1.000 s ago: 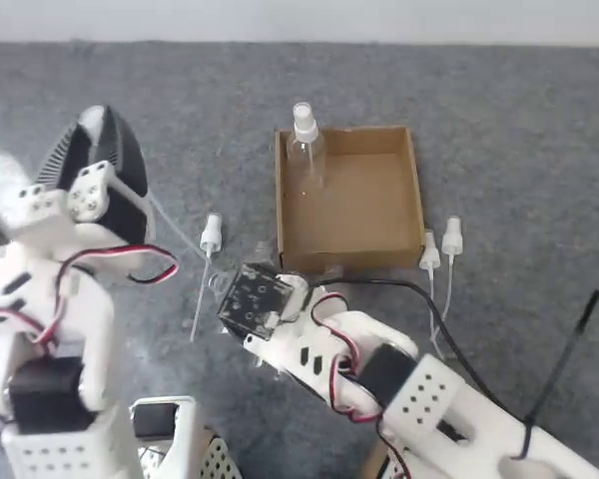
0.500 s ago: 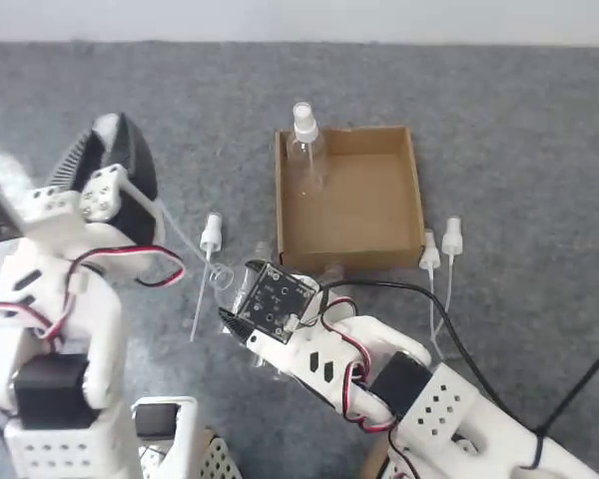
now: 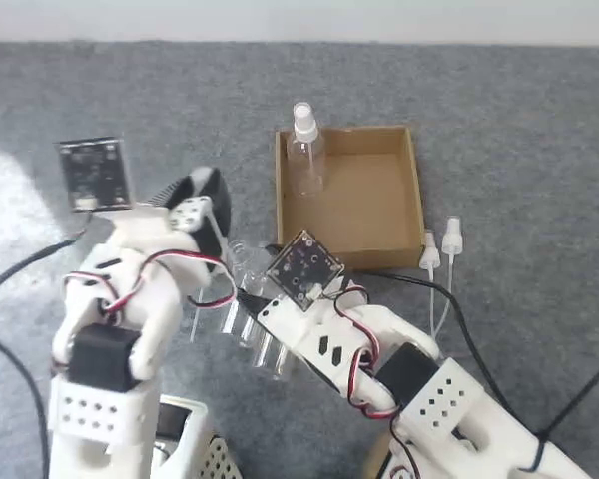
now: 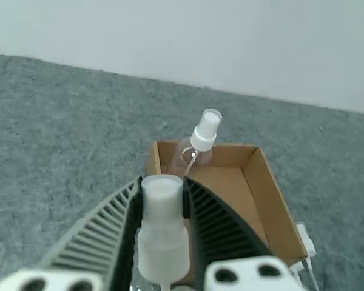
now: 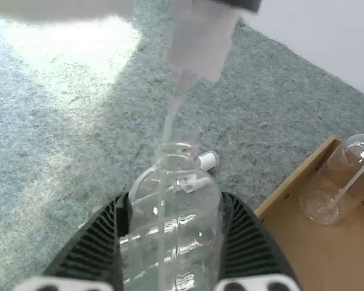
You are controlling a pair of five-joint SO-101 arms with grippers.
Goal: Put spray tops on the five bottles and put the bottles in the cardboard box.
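From above: a cardboard box [image 3: 416, 190] on grey carpet [image 3: 519, 120] holds one capped bottle [image 3: 304, 152], upright in a far corner. Two loose spray tops [image 3: 430, 251] lie just beside the box.

Left wrist view: the left claw [image 4: 162, 189] is clamped on a spray top [image 4: 164, 233].

Right wrist view: the right claw [image 5: 175, 209] grips an open bottle [image 5: 173, 236] upright, and the spray top's tube dips into its neck.
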